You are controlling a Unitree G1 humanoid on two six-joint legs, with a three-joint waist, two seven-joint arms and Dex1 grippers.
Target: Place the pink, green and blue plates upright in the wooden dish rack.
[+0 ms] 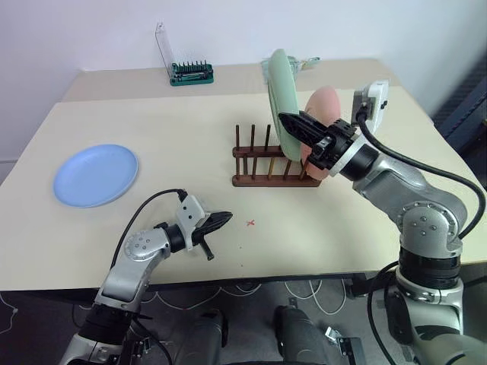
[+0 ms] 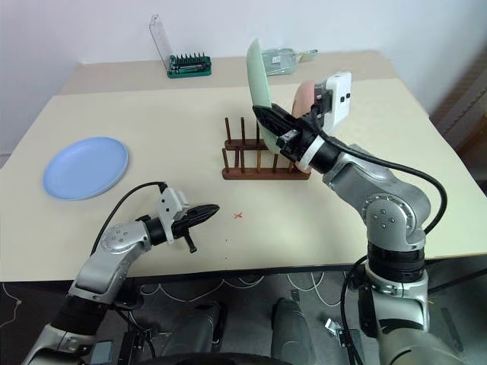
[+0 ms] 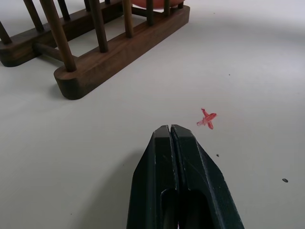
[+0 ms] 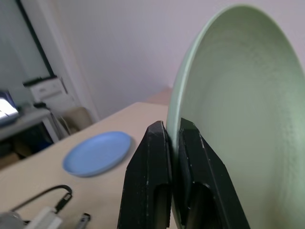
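The green plate point(image 1: 280, 91) stands on edge in the air above the wooden dish rack point(image 1: 262, 180), with my right gripper point(image 1: 288, 122) shut on its near rim. In the right wrist view the rim sits between the two fingers point(image 4: 152, 157). The pink plate point(image 1: 323, 106) stands upright at the rack's right end, partly hidden behind that gripper. The blue plate point(image 1: 96, 175) lies flat on the table at the far left. My left gripper point(image 1: 227, 217) is shut and empty, low over the table in front of the rack, beside a small red cross point(image 3: 207, 119).
A green-based tool holder point(image 1: 190, 74) with a clear cover stands at the back of the table. A clear object point(image 2: 285, 59) lies at the back behind the green plate. The table point(image 1: 152, 122) ends under my left arm and at the right.
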